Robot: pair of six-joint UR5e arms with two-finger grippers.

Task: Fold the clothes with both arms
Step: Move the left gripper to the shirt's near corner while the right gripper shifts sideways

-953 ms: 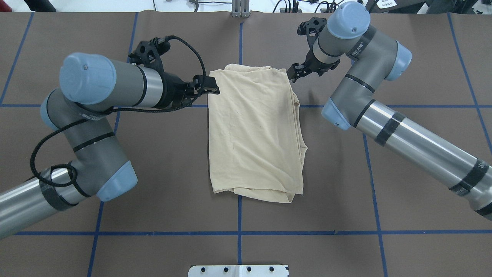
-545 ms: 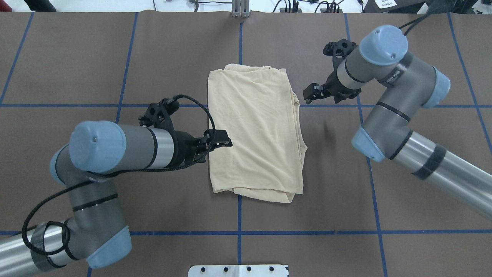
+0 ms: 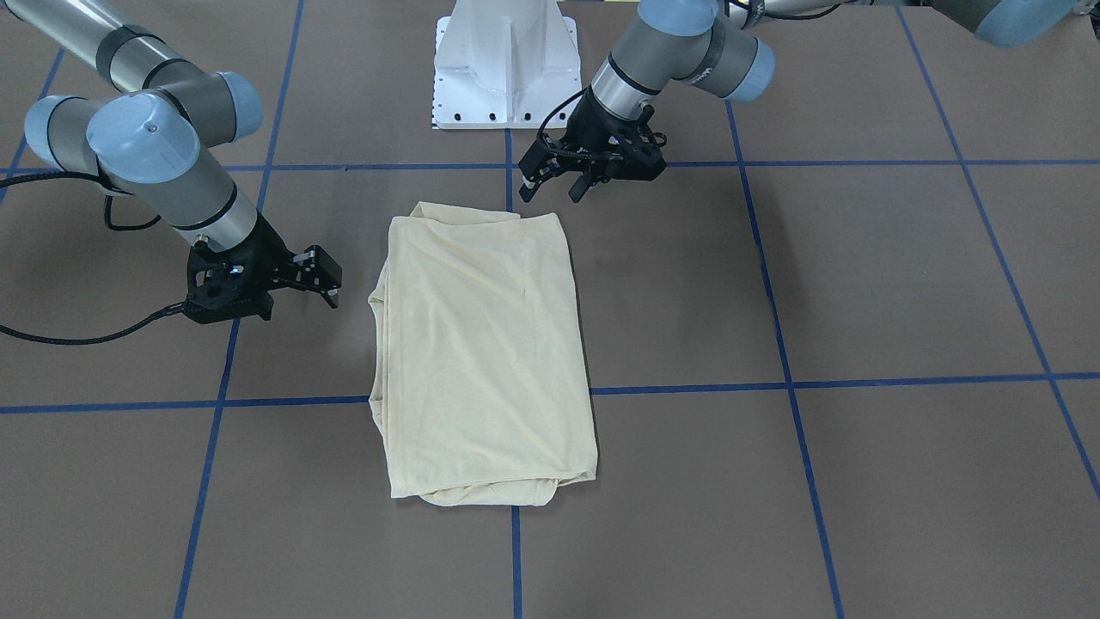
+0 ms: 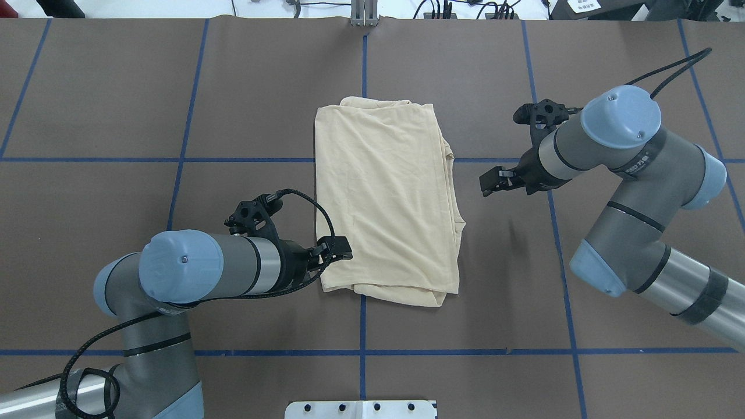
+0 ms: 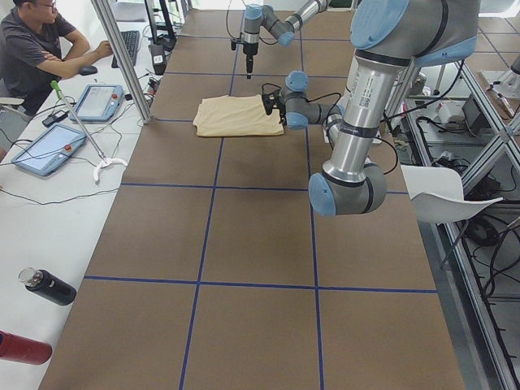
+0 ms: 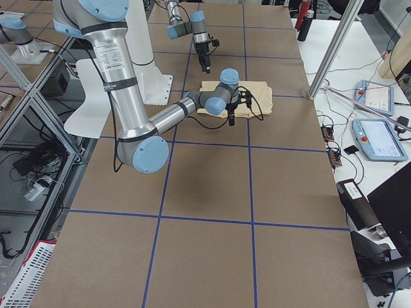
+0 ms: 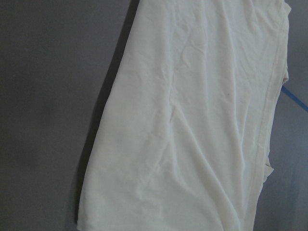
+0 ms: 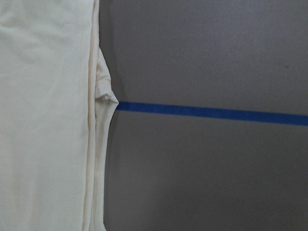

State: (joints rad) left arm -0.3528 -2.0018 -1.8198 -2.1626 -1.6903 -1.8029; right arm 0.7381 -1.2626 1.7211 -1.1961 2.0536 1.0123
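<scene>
Cream shirt [image 4: 384,198] lies folded into a rectangle in the middle of the bench [image 4: 116,87]. Left gripper [image 4: 343,251] sits at the shirt's left corner nearest the robot, jaws spread, pinching nothing. Right gripper [image 4: 489,181] is off the shirt's right edge, clear of it, jaws wide open, empty.

A robotics lab: a brown surface [image 5: 252,244] taped into a blue grid, control tablets [image 5: 47,149] beside it, a person [image 5: 32,49] at a keyboard [image 5: 130,45].
</scene>
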